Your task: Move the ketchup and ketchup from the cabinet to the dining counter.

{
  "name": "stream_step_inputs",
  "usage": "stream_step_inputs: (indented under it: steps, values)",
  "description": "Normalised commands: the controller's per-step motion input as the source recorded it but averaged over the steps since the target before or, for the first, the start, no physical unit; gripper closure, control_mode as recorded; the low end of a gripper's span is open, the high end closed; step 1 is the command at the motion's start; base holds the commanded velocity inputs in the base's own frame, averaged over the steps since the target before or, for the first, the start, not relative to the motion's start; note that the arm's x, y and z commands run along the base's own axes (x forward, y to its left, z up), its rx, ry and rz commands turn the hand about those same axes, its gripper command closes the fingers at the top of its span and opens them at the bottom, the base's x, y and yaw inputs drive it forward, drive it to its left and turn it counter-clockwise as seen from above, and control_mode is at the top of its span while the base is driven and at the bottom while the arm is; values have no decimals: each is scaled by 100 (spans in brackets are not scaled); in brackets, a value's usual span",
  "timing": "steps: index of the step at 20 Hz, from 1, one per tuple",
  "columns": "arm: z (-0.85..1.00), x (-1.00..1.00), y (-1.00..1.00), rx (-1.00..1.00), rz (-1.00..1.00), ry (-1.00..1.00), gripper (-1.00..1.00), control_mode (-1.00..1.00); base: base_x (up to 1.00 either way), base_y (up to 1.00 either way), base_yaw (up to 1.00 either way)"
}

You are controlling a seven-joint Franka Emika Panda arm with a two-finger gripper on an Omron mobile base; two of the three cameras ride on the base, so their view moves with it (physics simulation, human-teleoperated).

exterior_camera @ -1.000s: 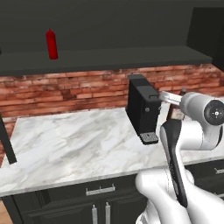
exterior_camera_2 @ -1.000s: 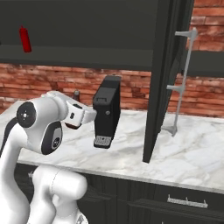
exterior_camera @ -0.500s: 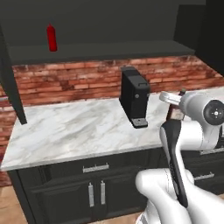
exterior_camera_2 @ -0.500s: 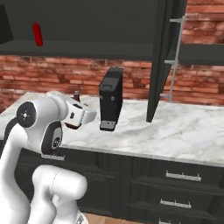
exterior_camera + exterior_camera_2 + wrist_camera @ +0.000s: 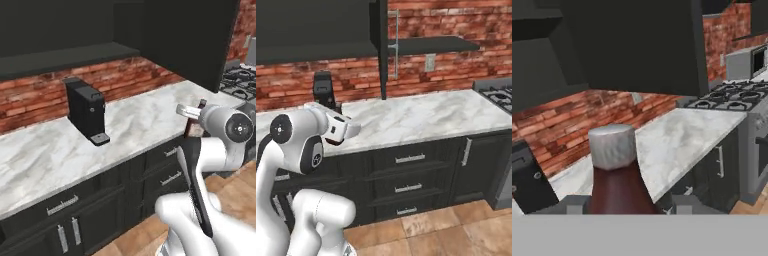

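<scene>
The gripper (image 5: 619,207) grasps the maroon ketchup bottle (image 5: 618,185) between its 2 fingers, long axis upright in the hand view, grey cap (image 5: 612,145) on top; no label readable.

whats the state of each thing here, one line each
hand: shut on the maroon ketchup bottle
maroon ketchup bottle: upright in the hand, grey cap on, off the counter
cabinet door: swung open, seen edge-on
coffee machine: standing upright on the marble worktop
lower drawers: all closed
</scene>
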Motion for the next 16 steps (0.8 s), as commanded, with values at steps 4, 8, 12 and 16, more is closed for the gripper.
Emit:
stream_step_inputs:
  steps: [4, 8, 12, 16]
  values:
    - [0, 0, 0, 0, 0, 0, 100, 100, -19, 6, -88]
    - [0, 0, 0, 0, 0, 0, 100, 100, -5, 4, -97]
    - [0, 0, 0, 0, 0, 0, 100, 100, 0, 3, -100]
    - [0, 0, 0, 0, 0, 0, 100, 100, 0, 2, -100]
